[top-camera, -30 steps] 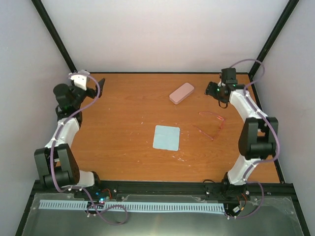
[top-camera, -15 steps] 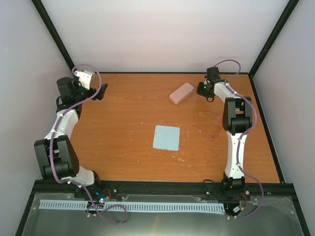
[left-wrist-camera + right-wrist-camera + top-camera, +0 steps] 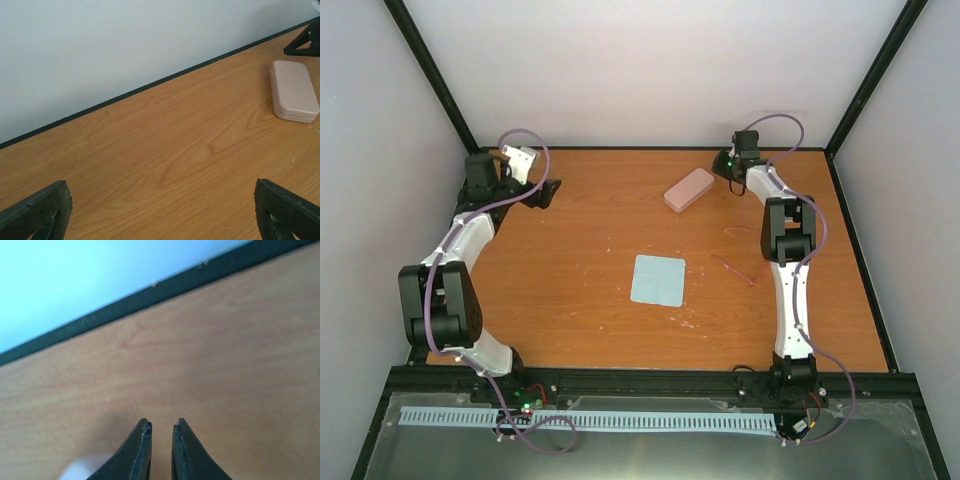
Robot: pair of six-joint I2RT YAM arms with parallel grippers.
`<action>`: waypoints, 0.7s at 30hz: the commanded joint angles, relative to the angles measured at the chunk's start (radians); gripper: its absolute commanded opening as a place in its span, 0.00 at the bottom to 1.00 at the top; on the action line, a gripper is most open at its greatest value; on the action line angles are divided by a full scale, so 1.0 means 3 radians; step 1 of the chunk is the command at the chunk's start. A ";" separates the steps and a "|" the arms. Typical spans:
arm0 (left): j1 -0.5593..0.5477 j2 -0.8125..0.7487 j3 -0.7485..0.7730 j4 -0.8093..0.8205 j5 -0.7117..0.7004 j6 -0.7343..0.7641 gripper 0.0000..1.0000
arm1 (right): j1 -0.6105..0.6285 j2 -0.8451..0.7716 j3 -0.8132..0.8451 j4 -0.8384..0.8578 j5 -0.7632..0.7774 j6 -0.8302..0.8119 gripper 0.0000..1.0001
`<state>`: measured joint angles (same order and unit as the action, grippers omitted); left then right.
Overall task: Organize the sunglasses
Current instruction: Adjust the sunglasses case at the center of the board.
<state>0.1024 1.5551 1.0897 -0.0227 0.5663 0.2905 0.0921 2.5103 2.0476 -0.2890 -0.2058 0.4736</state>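
The sunglasses [image 3: 737, 263] lie faint on the orange table right of centre, their right part hidden behind my right arm. That arm stretches over them to the back edge. My right gripper [image 3: 724, 166] [image 3: 162, 422] hovers beyond the pink case's far end, pointing at the table's back border. Its jaws are all but shut, with a thin slit between the tips and nothing in it. Over bare wood at the back left, my left gripper [image 3: 548, 190] [image 3: 162, 212] is wide open and empty. It is aimed across the table toward the case.
A pink oblong case [image 3: 689, 189] [image 3: 293, 91] lies closed near the back, left of the right gripper. In the middle of the table lies a light blue square cloth [image 3: 658, 280]. Black frame posts and white walls close off the back and both sides.
My right arm swung from the right side to the back edge and straightened, while its jaws closed from wide to nearly together. My left gripper moved right along the back left.
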 commanded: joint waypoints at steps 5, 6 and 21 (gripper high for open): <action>-0.0004 0.0138 0.0265 -0.0091 -0.0053 0.0024 0.98 | 0.0020 0.0506 0.0747 -0.0142 -0.0333 0.0144 0.12; -0.0004 0.0160 0.0278 -0.0095 -0.0052 0.0035 0.98 | 0.0024 0.0513 0.0741 -0.0156 -0.0356 0.0151 0.12; -0.0009 0.0454 0.0516 -0.0048 0.0200 0.0070 0.99 | 0.0177 -0.0011 0.0181 -0.0885 -0.0458 -0.0569 0.05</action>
<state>0.1024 1.6825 1.2041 -0.0452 0.5827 0.2943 0.1074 2.5835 2.1517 -0.4232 -0.3481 0.4053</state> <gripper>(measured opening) 0.977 0.061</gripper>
